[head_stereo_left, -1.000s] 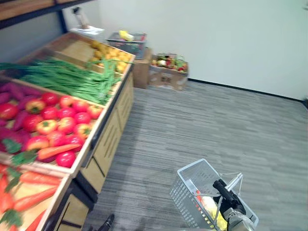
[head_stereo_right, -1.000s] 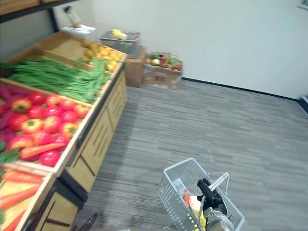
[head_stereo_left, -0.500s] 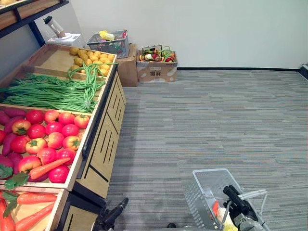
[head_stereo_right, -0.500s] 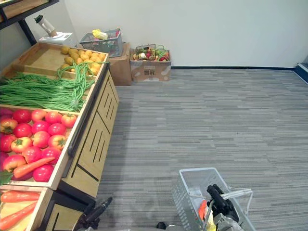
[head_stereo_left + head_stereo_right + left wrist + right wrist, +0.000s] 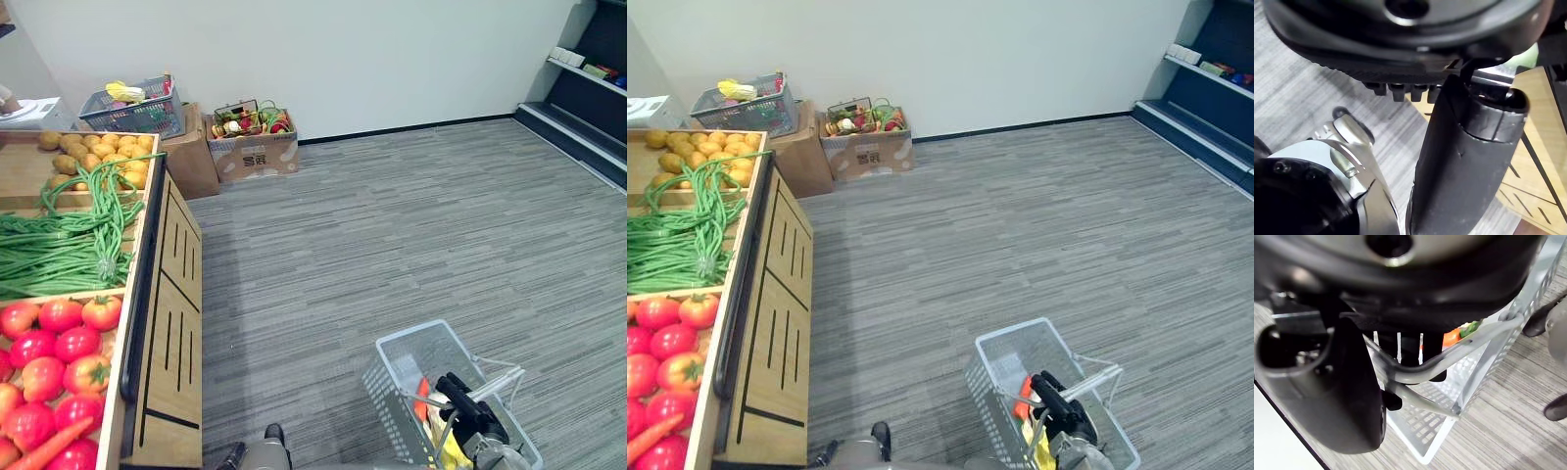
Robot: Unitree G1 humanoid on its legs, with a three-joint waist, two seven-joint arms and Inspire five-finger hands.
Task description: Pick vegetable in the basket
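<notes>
Basket (image 5: 394,384) lower right, handle (image 5: 1469,345) clasped by right hand (image 5: 468,413) | tomatoes (image 5: 59,343), green beans (image 5: 59,245) on stand (image 5: 176,323), left edge, nearer left hand (image 5: 1464,161) | left hand state unreadable

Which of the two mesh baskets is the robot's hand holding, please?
The pale grey basket low over the floor, its handle gripped by the right hand; the darker basket sits on a cardboard box by the wall.
</notes>
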